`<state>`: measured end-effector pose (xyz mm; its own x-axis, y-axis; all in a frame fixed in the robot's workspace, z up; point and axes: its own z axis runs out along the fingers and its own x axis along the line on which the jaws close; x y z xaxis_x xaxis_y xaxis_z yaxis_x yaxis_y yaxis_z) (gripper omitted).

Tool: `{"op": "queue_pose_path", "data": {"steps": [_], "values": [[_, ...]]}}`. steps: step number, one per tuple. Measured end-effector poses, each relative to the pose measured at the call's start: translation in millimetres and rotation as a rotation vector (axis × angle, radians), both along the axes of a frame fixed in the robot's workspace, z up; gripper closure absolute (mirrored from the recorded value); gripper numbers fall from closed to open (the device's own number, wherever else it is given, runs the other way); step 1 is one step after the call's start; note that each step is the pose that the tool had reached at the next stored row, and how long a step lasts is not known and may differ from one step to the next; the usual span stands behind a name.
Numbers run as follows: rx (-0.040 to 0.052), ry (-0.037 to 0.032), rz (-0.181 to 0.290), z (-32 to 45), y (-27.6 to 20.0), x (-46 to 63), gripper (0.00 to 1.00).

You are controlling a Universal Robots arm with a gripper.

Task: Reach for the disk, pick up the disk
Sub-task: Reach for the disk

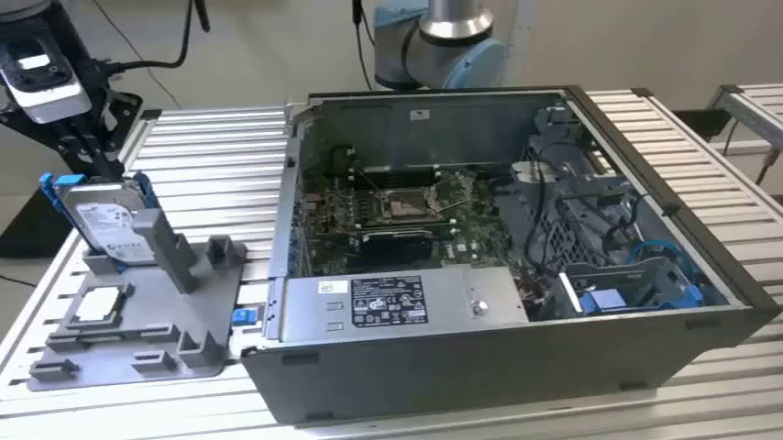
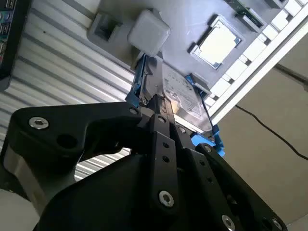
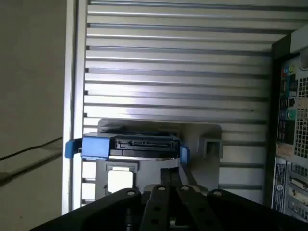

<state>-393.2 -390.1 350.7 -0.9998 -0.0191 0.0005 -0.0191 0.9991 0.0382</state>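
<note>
The disk (image 1: pixel 108 220), a rectangular silver metal hard drive with a white printed label, clipped in a bright blue plastic frame, is seen standing on edge in a slot of a grey plastic fixture (image 1: pixel 183 302) at the exterior view's left. In the first wrist view the connector edge of the disk (image 3: pixel 139 144) is turned toward the camera.

The black gripper (image 1: pixel 101 170) is held directly over the disk's upper edge, at or just short of touching it. In the second wrist view the gripper (image 2: pixel 156 103) is seen at that same edge. The gripper is closed.

A small flat silver-white square chip (image 1: pixel 101 305) is laid on the fixture's flat part, near the disk. The fixture is set on a slatted aluminium table (image 1: pixel 208 147), beside an open grey metal computer case (image 1: pixel 490 357) toward the exterior view's right.
</note>
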Motion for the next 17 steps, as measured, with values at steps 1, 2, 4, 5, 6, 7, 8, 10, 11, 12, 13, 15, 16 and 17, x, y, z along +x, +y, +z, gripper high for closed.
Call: {"op": "queue_pose_path", "data": {"steps": [1,2,4,5,6,7,8,10,11,12,13,15,16,17], "values": [[0.0000,0.0000,0.000,0.0,0.0,0.0,1.00],[0.0000,0.0000,0.000,0.0,0.0,0.0,1.00],[0.0000,0.0000,0.000,0.0,0.0,0.0,1.00],[0.0000,0.0000,0.000,0.0,0.0,0.0,1.00],[0.0000,0.0000,0.000,0.0,0.0,0.0,1.00],[0.0000,0.0000,0.000,0.0,0.0,0.0,1.00],[0.0000,-0.0001,0.000,0.0,0.0,0.0,1.00],[0.0000,0.0000,0.000,0.0,0.0,0.0,1.00],[0.0000,0.0000,0.000,0.0,0.0,0.0,1.00],[0.0000,0.0000,0.000,0.0,0.0,0.0,1.00],[0.0000,0.0000,0.000,0.0,0.0,0.0,1.00],[-0.0001,0.0001,-0.001,-0.1,1.4,-0.2,1.00],[-0.0001,0.0000,-0.001,-0.2,3.3,-0.8,1.00],[0.0000,0.0000,-0.001,-0.3,5.8,-1.7,1.00]]}}
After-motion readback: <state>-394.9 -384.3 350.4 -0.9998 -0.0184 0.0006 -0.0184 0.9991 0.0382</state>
